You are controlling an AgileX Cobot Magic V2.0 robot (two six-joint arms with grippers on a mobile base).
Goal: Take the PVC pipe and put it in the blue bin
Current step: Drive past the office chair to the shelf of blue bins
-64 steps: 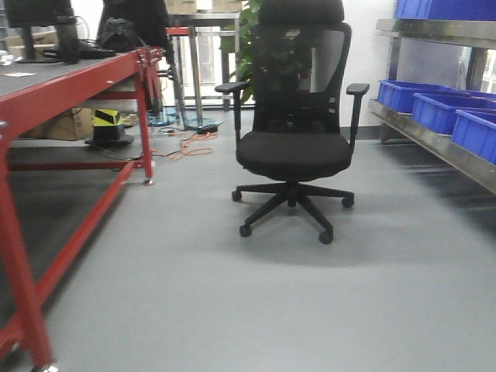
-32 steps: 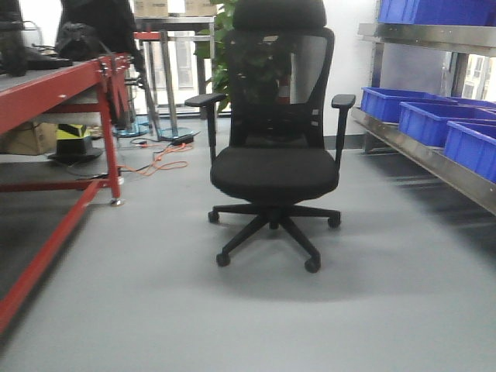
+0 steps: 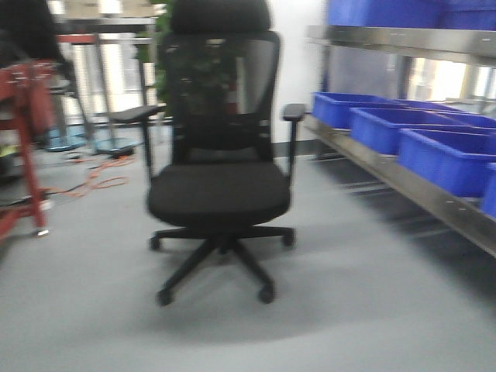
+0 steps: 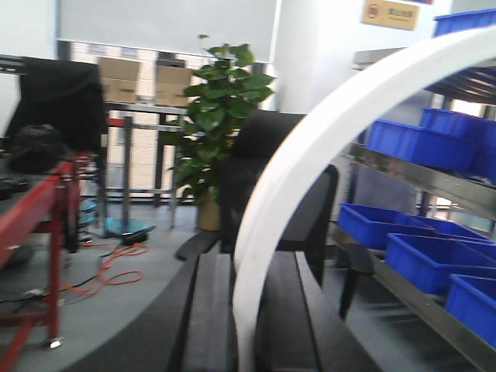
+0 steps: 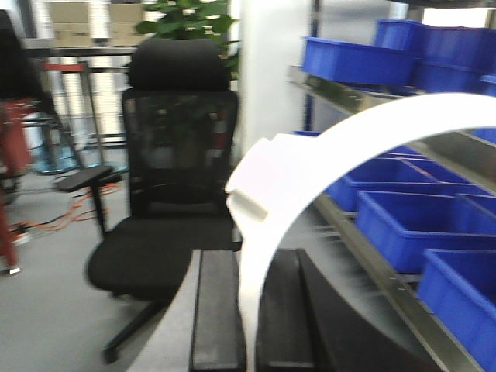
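Observation:
In the left wrist view, my left gripper point(image 4: 248, 267) is shut on a white curved PVC pipe point(image 4: 310, 147) that arcs up and to the right out of the black fingers point(image 4: 211, 310). In the right wrist view, my right gripper point(image 5: 252, 263) is shut on a second white curved pipe piece point(image 5: 372, 116) with a thicker socket end point(image 5: 260, 182). Blue bins point(image 3: 442, 159) stand in a row on a metal shelf at the right; they also show in the left wrist view point(image 4: 422, 256) and the right wrist view point(image 5: 403, 225). Neither gripper shows in the front view.
A black office chair point(image 3: 221, 194) stands on the grey floor straight ahead, left of the shelf point(image 3: 411, 194). A red-framed table point(image 3: 19, 101) is at the far left. An orange cable point(image 3: 93, 182) lies on the floor behind. More blue bins point(image 5: 364, 58) sit on an upper shelf.
The front view has moved forward and swung right: the chair is larger and further left, the red table has slid almost out of view, and the blue bins are closer.

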